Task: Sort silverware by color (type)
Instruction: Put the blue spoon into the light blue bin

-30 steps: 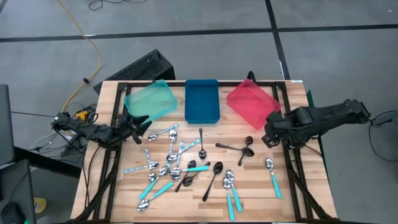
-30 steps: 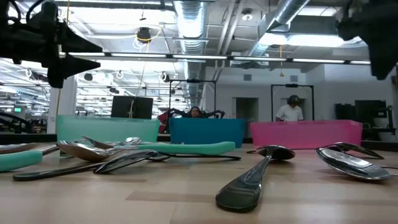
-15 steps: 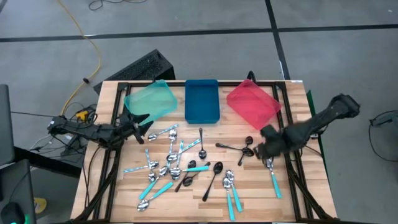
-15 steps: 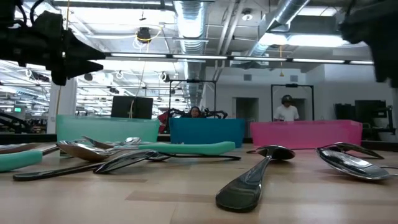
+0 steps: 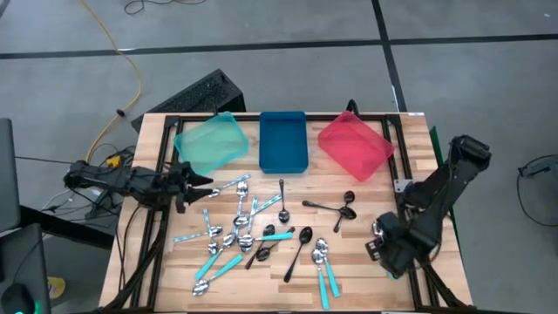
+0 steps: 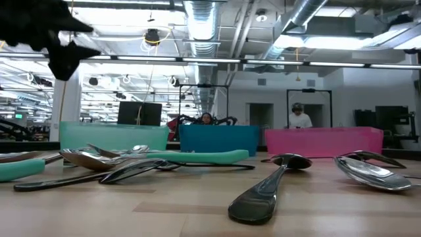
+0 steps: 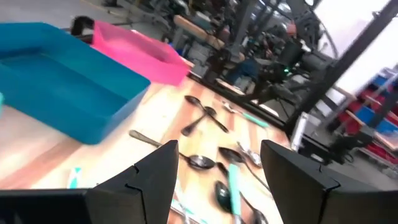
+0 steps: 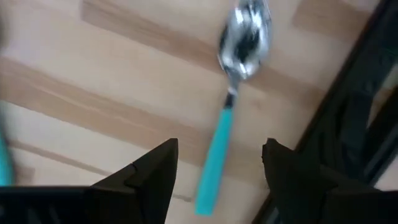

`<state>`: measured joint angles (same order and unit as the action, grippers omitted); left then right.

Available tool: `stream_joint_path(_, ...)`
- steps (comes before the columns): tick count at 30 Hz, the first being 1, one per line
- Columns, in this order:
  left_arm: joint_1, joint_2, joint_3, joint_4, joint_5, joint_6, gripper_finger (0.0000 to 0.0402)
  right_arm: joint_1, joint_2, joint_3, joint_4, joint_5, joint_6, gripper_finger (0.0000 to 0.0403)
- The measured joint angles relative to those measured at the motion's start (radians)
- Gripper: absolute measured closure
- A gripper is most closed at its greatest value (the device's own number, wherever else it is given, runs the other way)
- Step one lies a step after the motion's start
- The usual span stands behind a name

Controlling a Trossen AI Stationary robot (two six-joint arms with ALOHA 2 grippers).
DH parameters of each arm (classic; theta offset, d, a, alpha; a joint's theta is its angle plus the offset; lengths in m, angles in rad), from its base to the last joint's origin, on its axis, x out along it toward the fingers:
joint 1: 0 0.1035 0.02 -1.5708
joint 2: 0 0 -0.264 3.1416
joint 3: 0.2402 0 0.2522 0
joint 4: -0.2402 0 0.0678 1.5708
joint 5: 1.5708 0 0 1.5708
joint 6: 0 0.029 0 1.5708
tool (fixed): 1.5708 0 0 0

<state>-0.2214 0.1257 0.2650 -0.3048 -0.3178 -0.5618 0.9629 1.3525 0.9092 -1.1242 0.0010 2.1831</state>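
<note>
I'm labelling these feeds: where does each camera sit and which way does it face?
High: overhead, straight down; both arms, three trays.
Low: tabletop level, facing the trays; left gripper above.
Left wrist: forward past open fingers toward the blue tray.
Right wrist: down past open fingers at a teal-handled spoon.
High and low share the red tray.

In the high view the right arm (image 5: 427,205) covered the teal-handled spoon (image 8: 231,93) near the table's right edge. The low view cut the left gripper (image 6: 62,36) at its top corner. The left wrist view was blurred, the far spoons (image 7: 205,115) indistinct.
</note>
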Motion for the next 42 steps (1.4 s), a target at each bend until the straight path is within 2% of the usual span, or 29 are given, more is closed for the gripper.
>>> stream_joint_path(4,0.000,0.032,0.033,-0.022,-0.001,0.000,0.0185,0.046,0.044,0.000,0.036,-0.015,0.075,0.0147)
stream_joint_path(13,0.001,0.104,0.033,-0.021,-0.002,-0.019,0.0185,-0.006,0.120,-0.005,0.079,-0.022,0.015,0.0147)
stream_joint_path(19,0.001,0.116,0.033,-0.020,0.023,-0.023,0.0185,-0.084,0.067,-0.121,0.150,-0.027,-0.074,0.0147)
stream_joint_path(24,0.001,0.116,0.033,-0.020,0.046,-0.037,0.0185,-0.107,-0.011,-0.226,0.227,-0.025,-0.076,0.0147)
stream_joint_path(30,0.001,0.116,0.033,-0.028,0.048,-0.049,0.0185,-0.079,0.005,-0.304,0.415,-0.028,-0.045,0.0148)
stream_joint_path(33,0.001,0.116,0.033,-0.035,0.038,-0.049,0.0185,-0.072,0.029,-0.304,0.423,-0.033,-0.013,0.0151)
stream_joint_path(37,0.001,0.116,0.033,-0.052,0.017,-0.052,0.0185,-0.073,0.039,-0.305,0.413,-0.060,0.015,0.0184)
stream_joint_path(42,0.001,0.116,0.033,-0.052,0.017,-0.051,0.0185,-0.075,0.038,-0.306,0.399,-0.074,0.043,0.0272)
